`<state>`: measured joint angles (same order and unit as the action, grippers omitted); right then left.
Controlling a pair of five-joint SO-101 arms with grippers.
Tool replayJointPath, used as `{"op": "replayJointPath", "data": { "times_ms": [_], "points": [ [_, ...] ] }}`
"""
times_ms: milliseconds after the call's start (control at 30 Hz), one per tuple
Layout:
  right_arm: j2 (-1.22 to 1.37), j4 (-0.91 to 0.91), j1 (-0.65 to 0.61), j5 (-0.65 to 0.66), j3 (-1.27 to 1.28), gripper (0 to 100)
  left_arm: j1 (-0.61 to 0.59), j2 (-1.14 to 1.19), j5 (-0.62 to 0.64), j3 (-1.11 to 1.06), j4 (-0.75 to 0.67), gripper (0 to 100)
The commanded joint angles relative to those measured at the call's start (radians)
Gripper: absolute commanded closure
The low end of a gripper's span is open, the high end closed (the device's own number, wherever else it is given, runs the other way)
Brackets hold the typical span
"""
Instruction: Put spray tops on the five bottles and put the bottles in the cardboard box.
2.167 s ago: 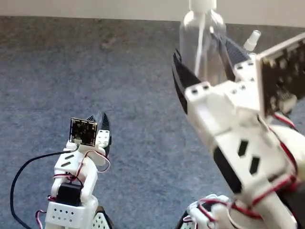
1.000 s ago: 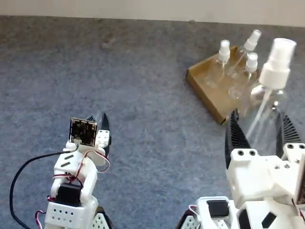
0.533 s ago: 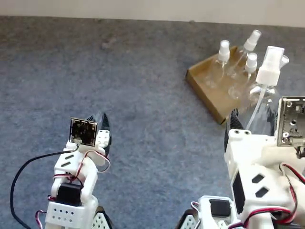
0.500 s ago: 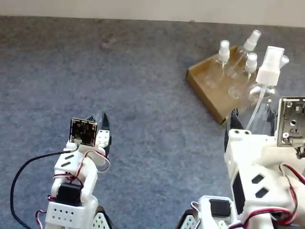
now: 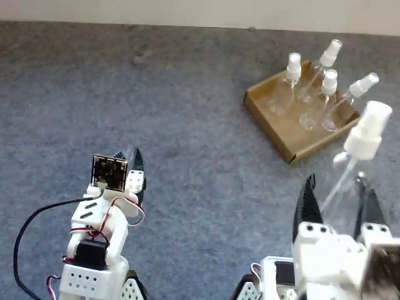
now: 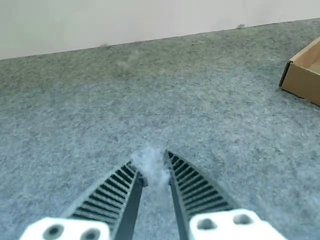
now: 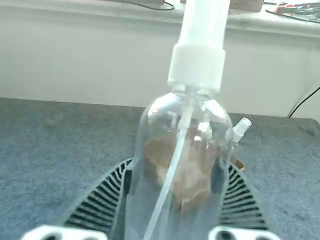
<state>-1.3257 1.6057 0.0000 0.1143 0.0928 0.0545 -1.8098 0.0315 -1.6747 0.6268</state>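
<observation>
Right jaws grip the clear bottle [image 5: 340,195] low, so its spray top [image 5: 369,128] could knock over the four bottles [image 5: 329,83] crowding the box [image 5: 267,128] on lowering; left jaws clenched, empty.

Grey-blue carpet [image 5: 187,125] covers the whole work area, front to back, w/ a pale smudge [image 5: 140,57] near the far edge. Off-white wall [image 5: 125,11] runs along the far side. A ledge [image 7: 100,12] sits atop it, and a black cable [image 7: 305,101] hangs at far right. Light is soft & even.
</observation>
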Motion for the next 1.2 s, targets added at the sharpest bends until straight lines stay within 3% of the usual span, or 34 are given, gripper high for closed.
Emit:
{"op": "replayJointPath", "data": {
  "times_ms": [0, 200, 433, 800, 1167],
  "points": [
    [-0.062, -0.205, 0.015, 0.008, 0.289, 85.2, 0.018, -0.013, -0.009, -0.019, -0.002, 100],
    [-0.216, -0.529, 0.015, 0.006, 0.661, 85.2, 0.018, -0.013, -0.009, -0.019, 0.000, 100],
    [-0.338, -0.753, -0.012, 0.014, 0.975, 85.2, 0.018, -0.013, -0.009, -0.019, -0.005, 100],
    [-0.374, -0.816, -0.381, 0.015, 1.101, 85.2, 0.016, -0.013, -0.006, -0.019, -0.014, 100],
    [-0.374, -0.814, -0.742, 0.023, 1.139, 85.3, 0.012, -0.013, -0.006, -0.019, -0.173, 100]
  ]
}}
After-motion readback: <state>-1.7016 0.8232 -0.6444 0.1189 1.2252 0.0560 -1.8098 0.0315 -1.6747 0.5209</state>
